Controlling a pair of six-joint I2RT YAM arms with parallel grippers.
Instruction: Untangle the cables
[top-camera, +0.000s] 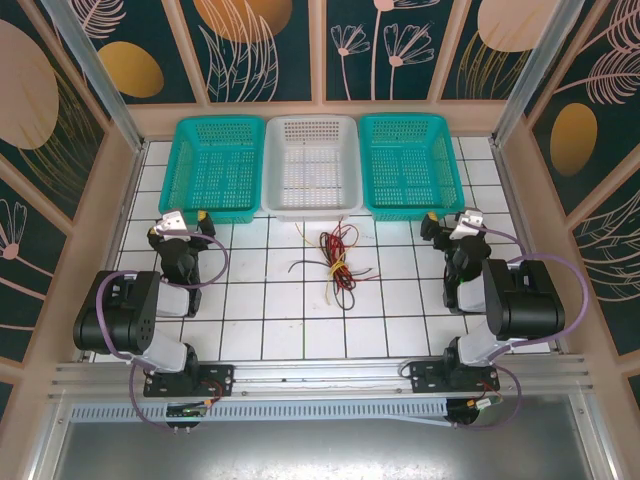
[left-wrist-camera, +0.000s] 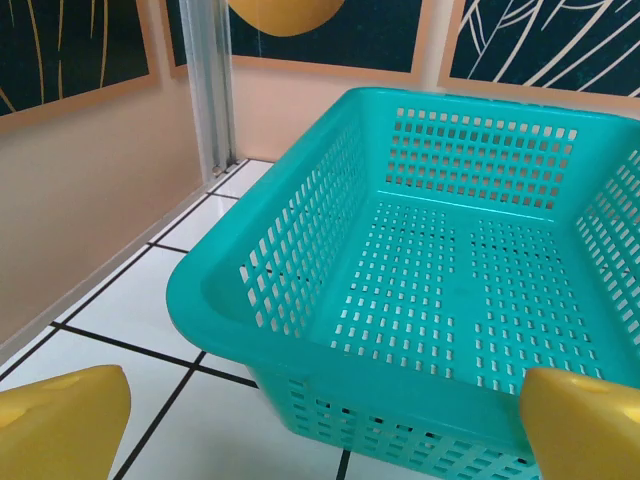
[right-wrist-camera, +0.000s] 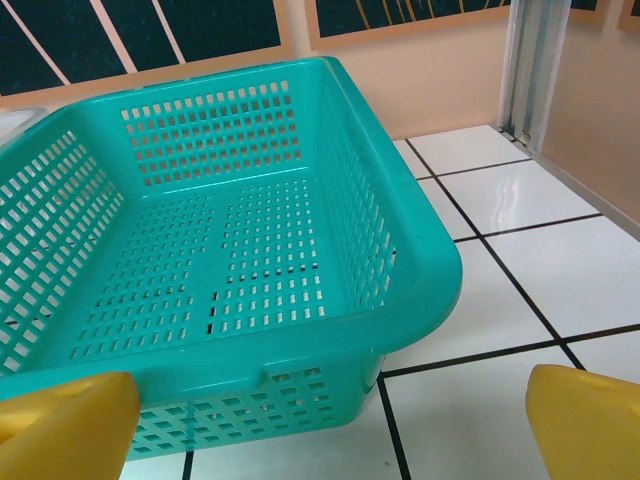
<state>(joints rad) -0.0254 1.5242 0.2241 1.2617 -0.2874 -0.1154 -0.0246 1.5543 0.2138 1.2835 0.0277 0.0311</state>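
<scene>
The cables (top-camera: 337, 258) lie in a loose tangle of thin red, black and yellow wires on the white tiles at the table's middle, just in front of the white basket. My left gripper (top-camera: 186, 222) rests at the left, well away from the tangle, and its yellow fingertips (left-wrist-camera: 60, 425) stand wide apart with nothing between them. On the right side my right gripper (top-camera: 452, 222) is likewise open and empty, its yellow fingertips (right-wrist-camera: 585, 420) spread at the frame's bottom corners. Neither gripper touches the cables.
Three baskets line the back: a teal basket (top-camera: 213, 165) on the left, a white basket (top-camera: 309, 165) in the middle, a teal basket (top-camera: 410, 165) on the right. The left basket (left-wrist-camera: 300, 310) and right basket (right-wrist-camera: 420, 280) sit just ahead of each gripper. Side walls enclose the table.
</scene>
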